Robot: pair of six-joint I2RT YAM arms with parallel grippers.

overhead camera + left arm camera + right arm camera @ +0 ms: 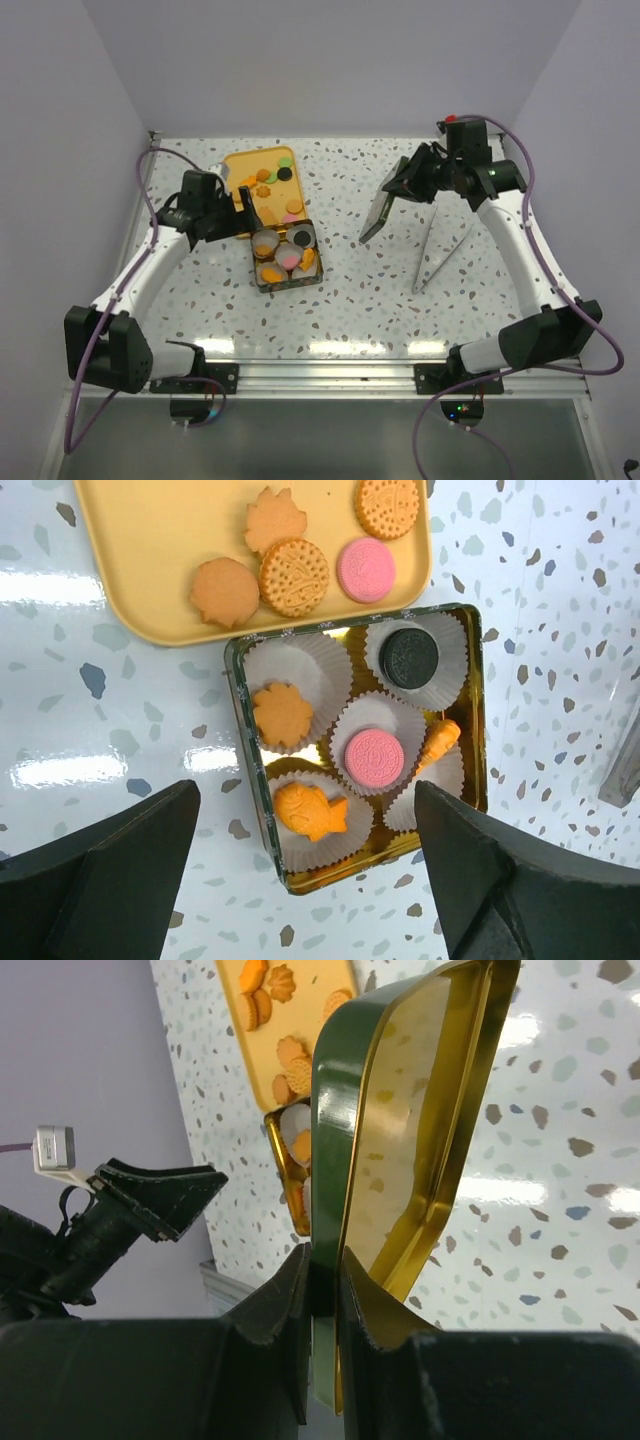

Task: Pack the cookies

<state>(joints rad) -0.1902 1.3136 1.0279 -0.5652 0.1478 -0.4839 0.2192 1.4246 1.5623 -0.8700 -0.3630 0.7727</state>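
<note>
left gripper (pixel 303 820): wide open, empty, above tin (pixel 345 872)
right gripper (pixel 322 1270): clamped on lid (pixel 410 1130) rim
tip: lower lid level, squarely

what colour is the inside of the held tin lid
The rectangular metal lid is shiny gold inside, best seen in the right wrist view.

From the top camera, the tin (pixel 288 258) is lying open upward. Only the left gripper (pixel 306 790) is hanging over it, its fingers spread wide. The tray (pixel 240 170) is touching the tin at 12 o'clock and is closing that side. The left arm (pixel 150 265) is occupying 9 to 10 o'clock. At 3 and 6 o'clock the bare table (pixel 350 295) is giving wide passage. At 2 o'clock, well apart, the lid (pixel 378 213) is hanging tilted, pinched in the right gripper (pixel 322 1280). Inside the tin, paper cups (pixel 300 670) are crowding it from wall to wall.
</note>
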